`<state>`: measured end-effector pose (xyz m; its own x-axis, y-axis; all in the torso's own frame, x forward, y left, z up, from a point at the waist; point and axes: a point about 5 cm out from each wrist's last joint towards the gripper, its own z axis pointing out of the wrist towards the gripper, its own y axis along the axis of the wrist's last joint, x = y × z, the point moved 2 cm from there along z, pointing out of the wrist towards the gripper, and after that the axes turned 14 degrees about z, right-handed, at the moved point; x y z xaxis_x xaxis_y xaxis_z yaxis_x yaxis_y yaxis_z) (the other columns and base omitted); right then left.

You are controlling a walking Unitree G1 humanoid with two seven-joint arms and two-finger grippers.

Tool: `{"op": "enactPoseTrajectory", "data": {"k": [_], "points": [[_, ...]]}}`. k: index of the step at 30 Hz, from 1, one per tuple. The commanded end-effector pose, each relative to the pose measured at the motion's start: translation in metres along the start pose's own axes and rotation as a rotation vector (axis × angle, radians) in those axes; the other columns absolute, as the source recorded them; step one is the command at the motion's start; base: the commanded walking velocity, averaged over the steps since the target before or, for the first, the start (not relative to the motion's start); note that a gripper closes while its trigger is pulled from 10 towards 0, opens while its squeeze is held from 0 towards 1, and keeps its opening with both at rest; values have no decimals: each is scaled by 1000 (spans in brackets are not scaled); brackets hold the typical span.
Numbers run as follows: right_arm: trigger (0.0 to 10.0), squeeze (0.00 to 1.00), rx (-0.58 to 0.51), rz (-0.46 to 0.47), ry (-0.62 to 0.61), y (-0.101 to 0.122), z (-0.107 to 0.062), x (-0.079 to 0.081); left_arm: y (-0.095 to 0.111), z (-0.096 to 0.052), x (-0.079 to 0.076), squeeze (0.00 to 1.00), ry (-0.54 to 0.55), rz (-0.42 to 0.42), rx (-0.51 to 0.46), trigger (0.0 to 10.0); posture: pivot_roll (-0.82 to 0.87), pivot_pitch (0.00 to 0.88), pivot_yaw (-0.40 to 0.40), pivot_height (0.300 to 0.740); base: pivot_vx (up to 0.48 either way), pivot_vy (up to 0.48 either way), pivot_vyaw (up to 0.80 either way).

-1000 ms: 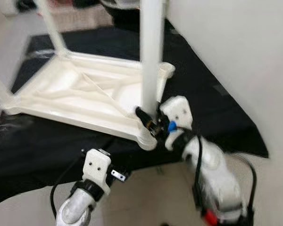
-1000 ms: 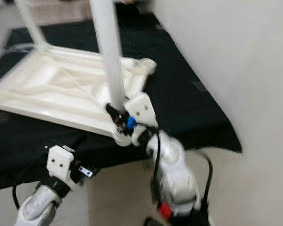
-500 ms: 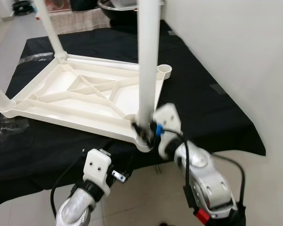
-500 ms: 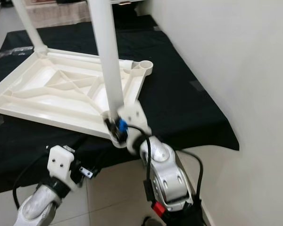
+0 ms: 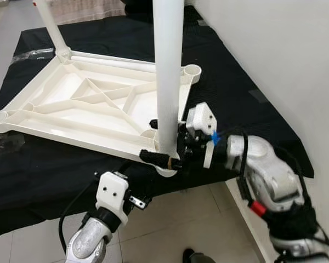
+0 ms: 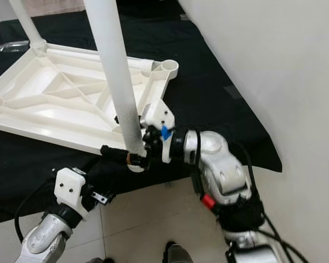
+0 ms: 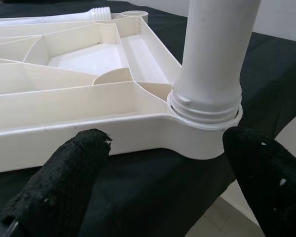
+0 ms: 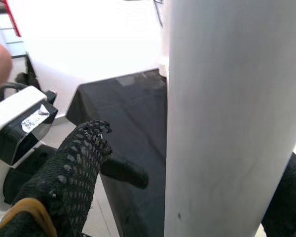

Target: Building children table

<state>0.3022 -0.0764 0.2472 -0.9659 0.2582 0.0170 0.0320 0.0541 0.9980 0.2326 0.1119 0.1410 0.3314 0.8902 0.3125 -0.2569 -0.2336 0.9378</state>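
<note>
The right gripper [image 5: 165, 143] has swung round to straddle the upright white leg [image 5: 168, 71] seated in the upturned children's table [image 5: 71, 112] corner, fingers spread, apparently regrasping for another twist; left gripper [image 7: 163, 190] hovers open.

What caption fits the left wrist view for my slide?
Left gripper open beside the upturned white tabletop, facing the corner socket where an upright white leg sits.

Head eyes look down, wrist views close on table leg [image 7: 207, 74]
</note>
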Motion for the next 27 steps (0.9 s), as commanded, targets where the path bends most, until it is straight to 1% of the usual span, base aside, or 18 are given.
{"op": "enactPoseTrajectory", "data": {"k": [1, 2, 3, 4, 13, 15, 16, 17, 18, 19, 20, 21, 22, 23, 24, 25, 26, 27], "points": [[10000, 0, -15, -6, 40, 2, 0, 2, -5, -4, -2, 0, -7, 3, 24, 10000, 1, 205, 6, 740, 0, 0, 0], [10000, 0, -12, -19, 36, 6, -3, -4, -5, -4, -2, 0, -7, 4, 25, 10000, 1, 205, 7, 740, 0, 0, 0], [10000, 0, -12, -19, 36, 6, -3, -4, -5, -4, -2, 0, -7, 4, 25, 10000, 1, 205, 7, 740, 0, 0, 0], [0, 0, -11, -29, 48, 13, -9, -13, -5, -4, -1, 0, -8, 7, 26, 10000, 5, 206, 10, 740, 0, 0, 0], [0, 0, -1, -24, 100, 18, -19, -16, -5, -5, -1, 0, -11, 11, 27, 10000, 5, 207, 16, 740, 0, 0, 0], [0, 0, 5, -18, 118, 16, -22, -15, -5, -5, 0, 0, -12, 13, 29, 10000, 6, 208, 21, 740, 0, 0, 0], [0, 0, 16, -4, 85, 8, -21, -15, -6, -6, 0, 0, -12, 14, 31, 10000, 1, 210, 18, 740, 0, 0, 0], [0, 0, 16, -4, 85, 8, -21, -15, -6, -6, 0, 0, -12, 14, 31, 10000, 1, 210, 18, 740, 0, 0, 0], [0, 0, 26, 32, -35, -11, -15, -15, -7, -7, 1, 0, -12, 16, 34, 10000, -1, 209, 10, 740, 0, 0, 0], [0, 0, 26, 32, -35, -11, -15, -15, -7, -7, 1, 0, -12, 16, 34, 10000, -1, 209, 10, 740, 0, 0, 0], [0, 0, 28, 95, -149, -25, -10, -16, -7, -8, 1, 0, -11, 17, 35, 10000, -2, 210, 9, 740, 0, 0, 0], [0, 0, 28, 95, -149, -25, -10, -16, -7, -8, 1, 0, -11, 17, 35, 10000, -2, 210, 9, 740, 0, 0, 0], [0, 0, -55, 203, -640, -43, -11, -40, -7, -8, 2, 0, -11, 18, 36, 10000, -6, 212, 4, 740, 0, 0, 0], [0, 0, 8, 296, -784, -79, -3, -16, -8, -9, 3, 0, -12, 19, 38, 10000, 13, 212, 15, 740, 0, 0, 0], [0, 0, 8, 296, -784, -79, -3, -16, -8, -9, 3, 0, -12, 19, 38, 10000, 13, 212, 15, 740, 0, 0, 0], [0, 0, 48, 351, -848, -98, 1, 5, -8, -9, 5, 0, -12, 20, 39, 10000, 17, 218, 20, 740, 0, 0, 0], [0, 0, 48, 351, -848, -98, 1, 5, -8, -9, 5, 0, -12, 20, 39, 10000, 17, 218, 20, 740, 0, 0, 0], [0, 0, 77, 364, -790, -106, 16, 24, -9, -10, 6, 0, -15, 26, 43, 10000, 7, 210, 32, 740, 0, 0, 0]]}}
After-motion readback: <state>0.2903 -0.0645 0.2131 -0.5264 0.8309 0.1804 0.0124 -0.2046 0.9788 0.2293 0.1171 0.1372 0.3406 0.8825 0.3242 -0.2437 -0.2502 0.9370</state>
